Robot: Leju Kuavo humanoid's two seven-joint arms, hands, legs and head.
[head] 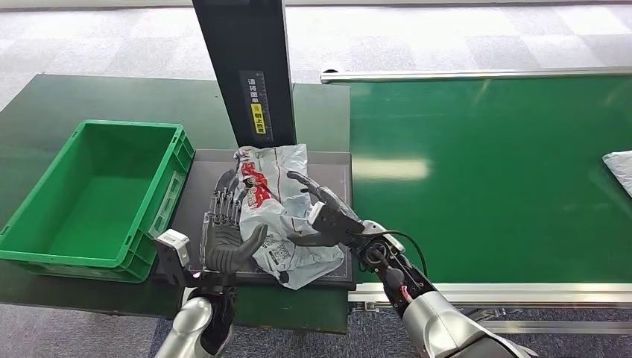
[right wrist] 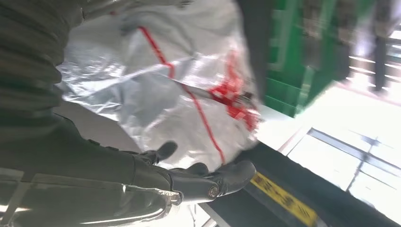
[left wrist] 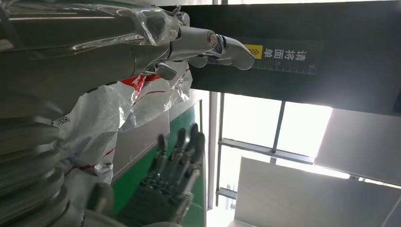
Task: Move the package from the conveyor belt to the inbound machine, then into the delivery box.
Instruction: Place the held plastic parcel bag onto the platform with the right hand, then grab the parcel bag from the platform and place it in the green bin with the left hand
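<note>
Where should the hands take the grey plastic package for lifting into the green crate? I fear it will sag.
Probably by both long edges at mid-length: left hand from the crate side, right hand from the belt side. The package lies flat, long and crumpled on the machine's dark platform, so one end alone would droop.

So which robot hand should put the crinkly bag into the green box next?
Probably the left hand. It sits on the side of the package nearest the green box, fingers apart against the bag's edge. The right hand is moving on the far side, beside the conveyor belt.
</note>
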